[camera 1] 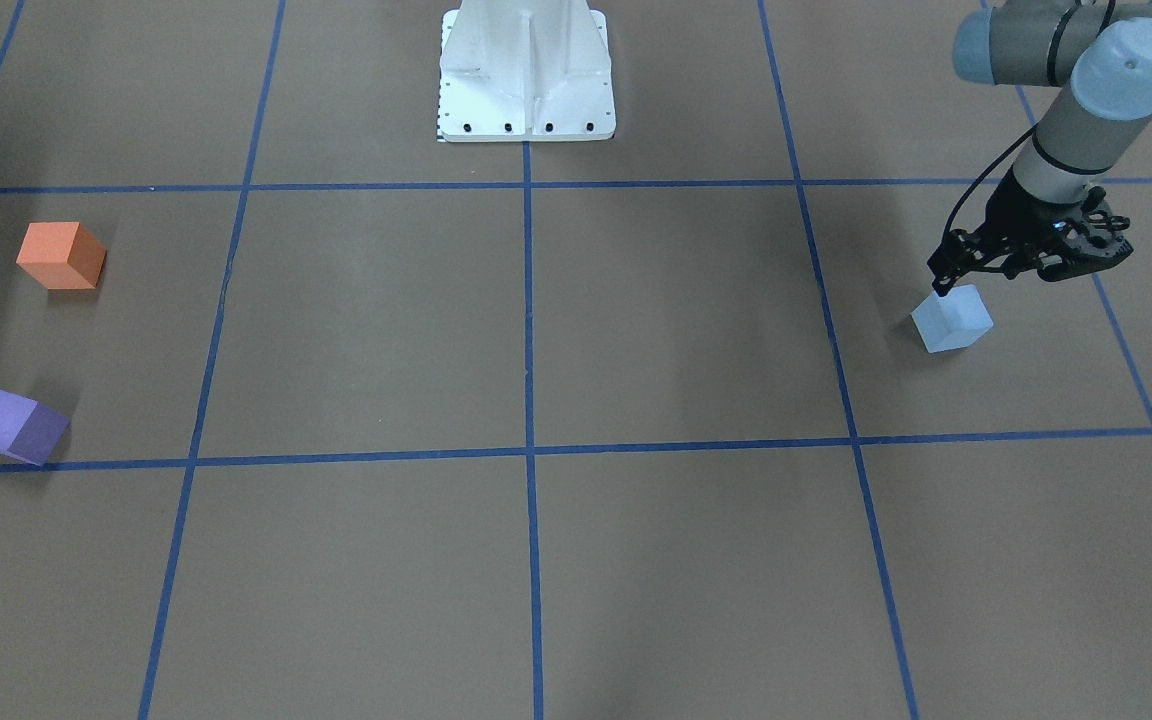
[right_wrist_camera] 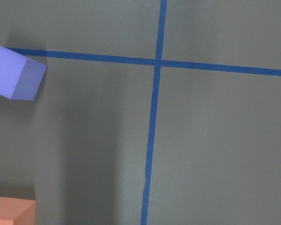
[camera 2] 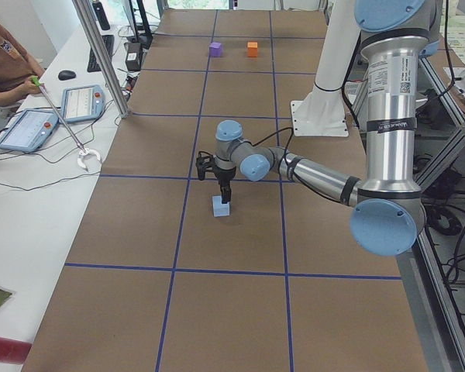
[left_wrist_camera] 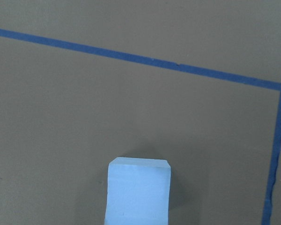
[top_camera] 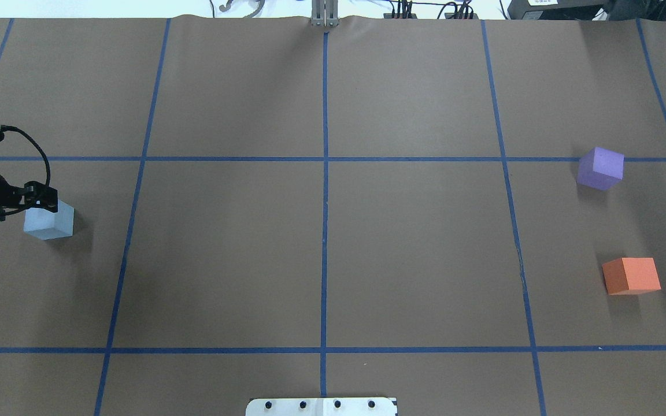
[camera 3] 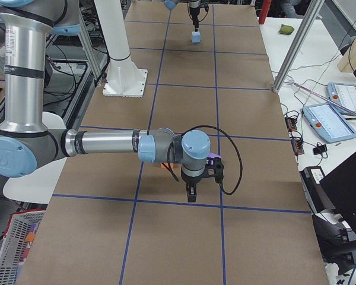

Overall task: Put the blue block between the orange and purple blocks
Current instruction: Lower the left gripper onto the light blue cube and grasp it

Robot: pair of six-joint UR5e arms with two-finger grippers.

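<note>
Pale blue foam cube [camera 1: 951, 320] sits flat on the brown paper-covered bench [camera 1: 536, 330] at the robot's far left. The orange foam cube [camera 1: 61, 256] and the purple foam cube [camera 1: 14, 426] lie well apart from it at the far right end. The open space between those two is unfilled, so I judge the task barely begun: grasp, carry across and placement all remain.

The left arm's black two-finger end effector [camera 1: 942, 285] hangs directly over the pale blue foam cube, its tips well above the cube. The left wrist view shows the cube low and centred with no fingers beside it, so it does not look gripped. The jaws stand wide open.

The right arm's end effector [camera 3: 191, 193] hovers near the orange and purple cubes; it is wide open too.
</note>
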